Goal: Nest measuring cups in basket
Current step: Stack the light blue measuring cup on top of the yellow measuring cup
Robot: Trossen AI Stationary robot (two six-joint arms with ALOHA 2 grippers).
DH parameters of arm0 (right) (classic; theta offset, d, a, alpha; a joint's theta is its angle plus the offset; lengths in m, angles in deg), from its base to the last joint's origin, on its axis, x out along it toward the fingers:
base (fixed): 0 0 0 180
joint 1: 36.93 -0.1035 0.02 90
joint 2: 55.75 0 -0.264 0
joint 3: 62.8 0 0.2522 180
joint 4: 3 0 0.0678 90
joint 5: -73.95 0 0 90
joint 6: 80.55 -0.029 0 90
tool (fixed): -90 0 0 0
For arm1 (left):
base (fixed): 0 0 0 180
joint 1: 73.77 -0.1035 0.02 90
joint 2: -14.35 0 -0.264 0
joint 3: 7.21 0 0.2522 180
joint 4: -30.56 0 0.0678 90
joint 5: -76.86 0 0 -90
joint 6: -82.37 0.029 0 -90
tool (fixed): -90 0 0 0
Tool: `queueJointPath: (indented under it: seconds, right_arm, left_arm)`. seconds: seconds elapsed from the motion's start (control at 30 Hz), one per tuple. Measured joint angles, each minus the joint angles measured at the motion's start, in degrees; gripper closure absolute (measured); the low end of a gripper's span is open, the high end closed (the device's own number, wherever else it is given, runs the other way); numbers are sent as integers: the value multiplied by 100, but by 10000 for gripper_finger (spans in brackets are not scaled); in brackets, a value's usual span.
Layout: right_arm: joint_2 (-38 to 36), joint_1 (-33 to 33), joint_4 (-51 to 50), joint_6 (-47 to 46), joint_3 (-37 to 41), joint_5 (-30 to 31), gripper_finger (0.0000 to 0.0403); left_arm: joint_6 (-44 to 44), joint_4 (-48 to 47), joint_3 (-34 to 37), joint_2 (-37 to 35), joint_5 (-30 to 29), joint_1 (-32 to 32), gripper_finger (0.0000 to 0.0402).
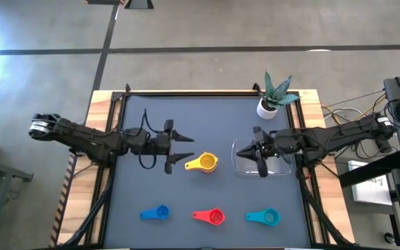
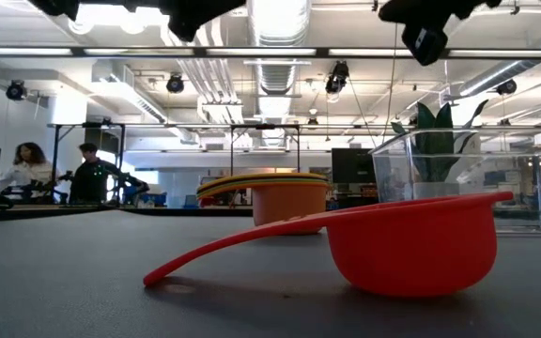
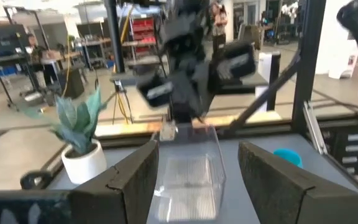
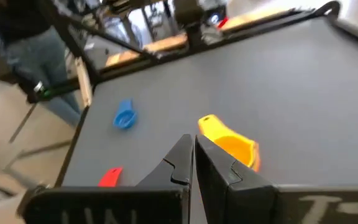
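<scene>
The left tool (image 1: 178,155) is hovering over the middle of the dark surface (image 1: 186,118), and its two fingers are standing wide apart with nothing between them. Just beside it, a stack of nested measuring cups (image 1: 205,163) is sitting on the surface, with the yellow one showing on top and an orange one under it in the low view. The right tool (image 1: 259,151) is hanging over the clear basket (image 1: 243,167), and its fingers are pressed together, holding nothing. The basket is lying near the white plant pot (image 1: 267,107). Along the near edge, well apart from the basket, the blue cup (image 1: 156,213), the red cup (image 1: 211,217) and the teal cup (image 1: 265,217) are waiting in a row.
</scene>
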Motion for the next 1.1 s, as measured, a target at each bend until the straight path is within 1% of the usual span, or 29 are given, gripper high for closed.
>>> queueJointPath:
  seconds: [0.13,0.27,0.43,0.57,0.67,0.8,0.93,1.0,1.1]
  right_arm:
    - [453,-503,-457,-255,-472,9,394]
    - [1070,-1113,-1225,-708,-865,2,394]
    - [1922,-1883,-2584,-1659,-1421,-13,394]
    - [2538,-2470,-3638,-2752,-1860,-8,394]
    - [2923,-2941,-4202,-3462,-2126,-15,394]
    - [3312,-3536,-4471,-4214,-2320,-30,394]
    - [3453,-3830,-4584,-5306,-2321,-195,390]
    - [3419,-3960,-4528,-5765,-2229,-200,379]
    - [3289,-4132,-4499,-6382,-2054,-210,350]
  left_arm:
    - [-86,-13,212,-6,1,-4,198]
    - [-170,-7,372,-150,1,-4,198]
    - [-449,-168,500,-412,1,11,198]
    - [-538,-299,642,-605,1,20,198]
    - [-575,-275,738,-728,1,20,198]
    - [-596,-256,741,-782,1,20,198]
    - [-490,-138,733,-773,1,19,198]
    - [-410,-33,730,-755,1,11,198]
    - [-334,67,730,-696,1,11,198]
